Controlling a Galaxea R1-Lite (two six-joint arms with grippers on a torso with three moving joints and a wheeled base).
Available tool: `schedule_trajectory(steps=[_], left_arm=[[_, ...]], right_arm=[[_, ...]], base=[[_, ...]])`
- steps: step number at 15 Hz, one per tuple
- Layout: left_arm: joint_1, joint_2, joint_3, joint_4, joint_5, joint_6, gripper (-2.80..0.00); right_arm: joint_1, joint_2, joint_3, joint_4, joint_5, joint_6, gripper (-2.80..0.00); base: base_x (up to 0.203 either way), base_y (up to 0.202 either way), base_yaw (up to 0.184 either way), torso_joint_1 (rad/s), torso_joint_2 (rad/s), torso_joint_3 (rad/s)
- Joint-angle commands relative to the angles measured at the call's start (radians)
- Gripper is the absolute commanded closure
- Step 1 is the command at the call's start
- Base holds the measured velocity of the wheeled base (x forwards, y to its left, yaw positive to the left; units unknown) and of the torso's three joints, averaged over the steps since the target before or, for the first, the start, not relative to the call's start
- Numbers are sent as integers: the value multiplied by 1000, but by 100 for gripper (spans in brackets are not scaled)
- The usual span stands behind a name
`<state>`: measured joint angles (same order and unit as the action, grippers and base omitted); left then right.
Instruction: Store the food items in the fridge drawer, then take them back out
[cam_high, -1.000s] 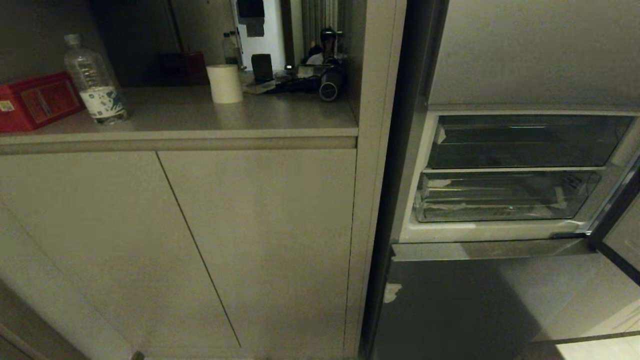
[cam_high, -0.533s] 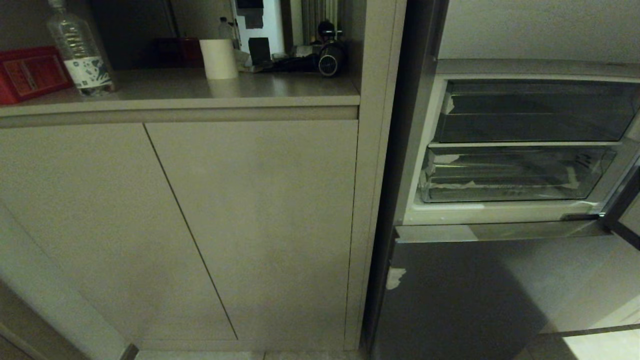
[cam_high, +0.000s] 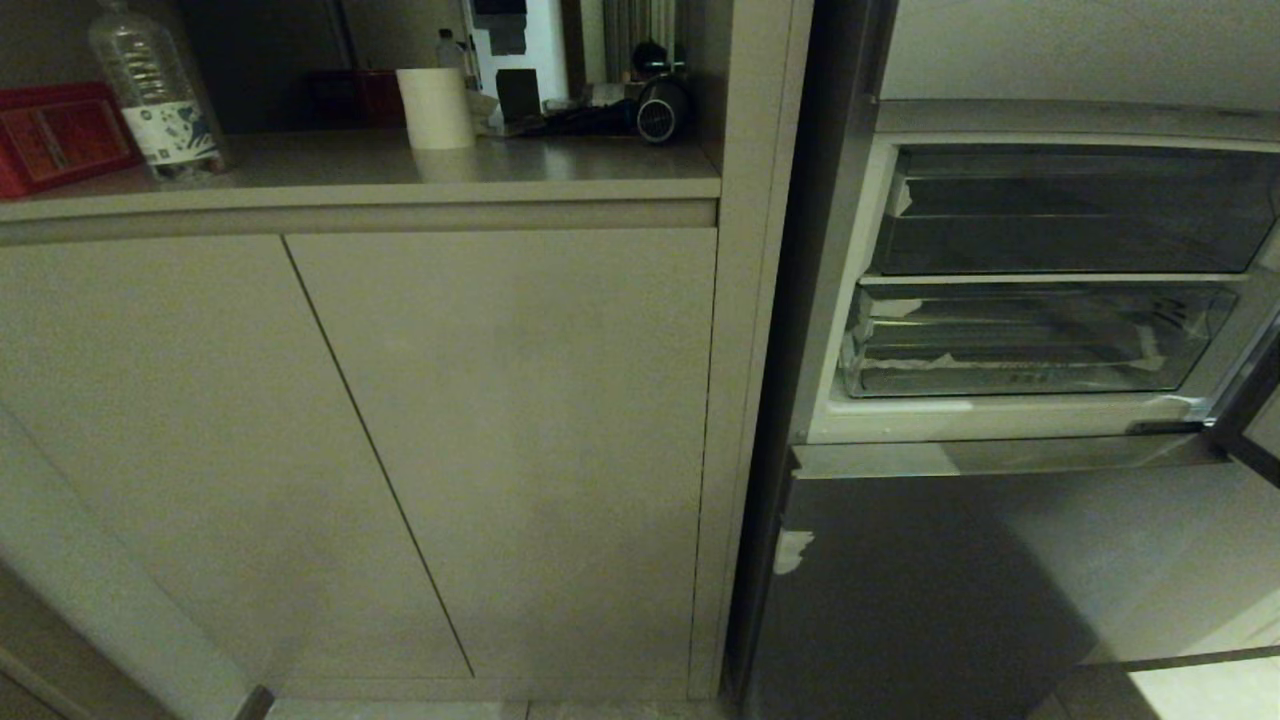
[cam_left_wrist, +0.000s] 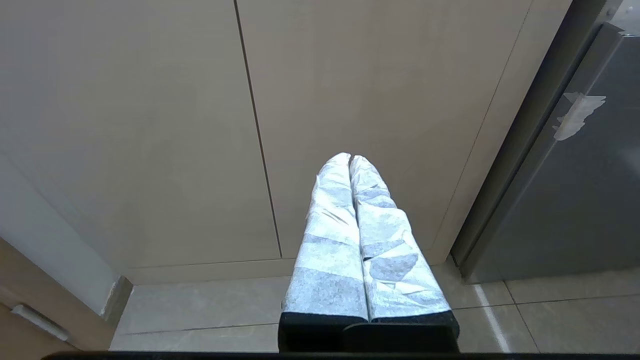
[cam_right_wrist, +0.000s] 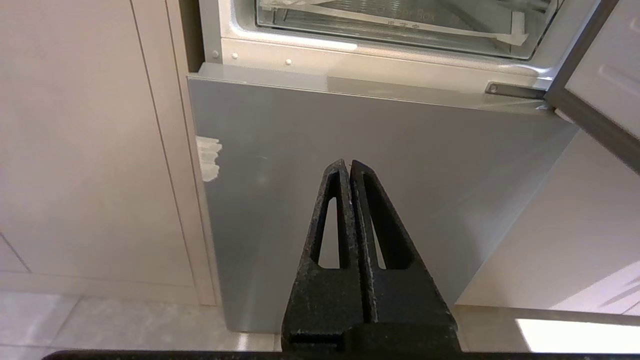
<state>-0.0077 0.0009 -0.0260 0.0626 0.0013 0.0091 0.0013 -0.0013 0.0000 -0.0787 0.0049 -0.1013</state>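
Two grippers show, one in each wrist view, neither in the head view. The left gripper (cam_left_wrist: 350, 157) has its two taped fingers pressed together on nothing; ahead of it stand two cabinet doors (cam_left_wrist: 365, 100) split by one seam, with floor tiles (cam_left_wrist: 200, 315) under it. The right gripper (cam_right_wrist: 348, 162) has its two black fingers pressed together too, empty, facing the grey lower door (cam_right_wrist: 380, 140) of the fridge, which bears one white tape scrap (cam_right_wrist: 207, 157) off to one side of the tips.

Two bins sit in the open fridge, up past the right gripper: a darker upper bin (cam_high: 1070, 210) and, beneath it, the clear drawer (cam_high: 1020, 340) with tape scraps at its corners. The drawer looks empty, and no fruit shows anywhere.

On the counter (cam_high: 380, 170), well apart from both grippers: one bottle (cam_high: 150, 95), one red box (cam_high: 60, 135), one white roll (cam_high: 435, 108).
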Motion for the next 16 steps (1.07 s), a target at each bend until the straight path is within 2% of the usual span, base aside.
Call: schedule_trajectory(steps=[1,3,6,7,10,12,16], left_arm=[[0,1,1,0,0,0,0],[0,1,0,0,0,0,0],[0,1,0,0,0,0,0],[0,1,1,0,0,0,0],[0,1,0,0,0,0,0],[0,1,1,0,0,0,0],[0,1,0,0,0,0,0]], right_arm=[[0,2,26,2,3,12,0],[0,36,-42,7,2,58,0],[3,197,-175,31,14,152,0],[5,292,-216,33,37,185,0],[7,578,-341,25,179,307,0],[7,765,-379,-46,269,347,0],[9,1059,-417,-257,347,373,0]], base=[[0,0,0,0,0,0],[0,0,0,0,0,0],[0,0,0,0,0,0],[0,0,0,0,0,0],[0,0,0,0,0,0],[0,0,0,0,0,0],[0,0,0,0,0,0]])
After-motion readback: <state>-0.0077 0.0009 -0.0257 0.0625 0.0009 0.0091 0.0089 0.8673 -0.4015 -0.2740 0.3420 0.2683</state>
